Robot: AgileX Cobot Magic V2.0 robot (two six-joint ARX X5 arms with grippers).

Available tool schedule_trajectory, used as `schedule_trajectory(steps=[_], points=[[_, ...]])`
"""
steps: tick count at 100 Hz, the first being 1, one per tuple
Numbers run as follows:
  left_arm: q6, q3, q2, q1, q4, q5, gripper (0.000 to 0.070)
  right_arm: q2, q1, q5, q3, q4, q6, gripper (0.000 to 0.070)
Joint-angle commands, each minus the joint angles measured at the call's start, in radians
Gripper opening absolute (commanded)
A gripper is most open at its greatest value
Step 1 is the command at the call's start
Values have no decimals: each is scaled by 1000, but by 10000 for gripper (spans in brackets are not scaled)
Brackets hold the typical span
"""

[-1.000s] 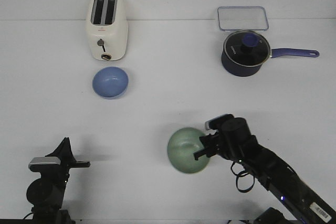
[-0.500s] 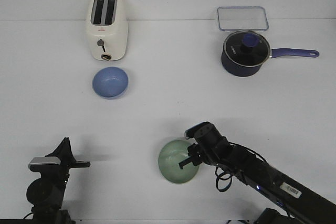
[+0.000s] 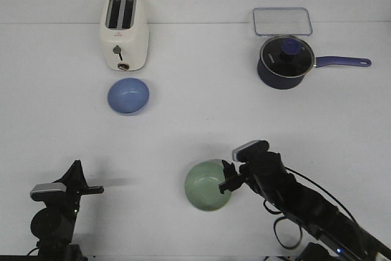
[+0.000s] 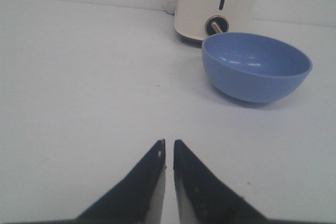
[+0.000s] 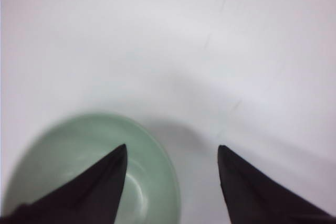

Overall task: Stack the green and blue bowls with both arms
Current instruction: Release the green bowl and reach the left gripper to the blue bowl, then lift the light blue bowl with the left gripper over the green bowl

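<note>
The pale green bowl (image 3: pixel 206 185) sits upright on the white table near the front middle. My right gripper (image 3: pixel 227 184) is open at its right rim, one finger over the inside and one outside, in the right wrist view (image 5: pixel 172 150) above the green bowl (image 5: pixel 68 166). The periwinkle blue bowl (image 3: pixel 128 96) sits in front of the toaster at the left; it also shows in the left wrist view (image 4: pixel 256 65). My left gripper (image 4: pixel 168 143) is shut and empty, low at the front left (image 3: pixel 98 189), well short of the blue bowl.
A cream toaster (image 3: pixel 124 32) stands behind the blue bowl. A dark blue lidded saucepan (image 3: pixel 286 62) with a long handle is at the back right, with a clear lidded container (image 3: pixel 282 21) behind it.
My right gripper carried the green bowl left and down onto the table, then let go and opened, drawing back slightly to the right rim. The left arm has not moved.
</note>
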Motion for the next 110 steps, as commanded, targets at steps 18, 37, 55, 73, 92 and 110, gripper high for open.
schedule_trajectory(steps=[18, 37, 55, 73, 92, 110], points=[[-263, 33, 8, 0, -4, 65, 11, -291, 87, 192, -113, 24, -19, 357], [-268, 291, 255, -2, -21, 62, 12, -410, 102, 212, -177, 21, -18, 357], [-166, 655, 718, -2, -146, 105, 143, -413, 102, 212, -179, 23, -19, 357], [-126, 946, 1119, -13, -271, 156, 463, -400, 102, 212, -179, 26, -19, 357], [-125, 1151, 1456, -25, -311, 204, 463, -400, 101, 213, -179, 30, -19, 357], [-125, 1298, 1695, -43, -309, 211, 463, -400, 102, 232, -179, 30, -19, 357]])
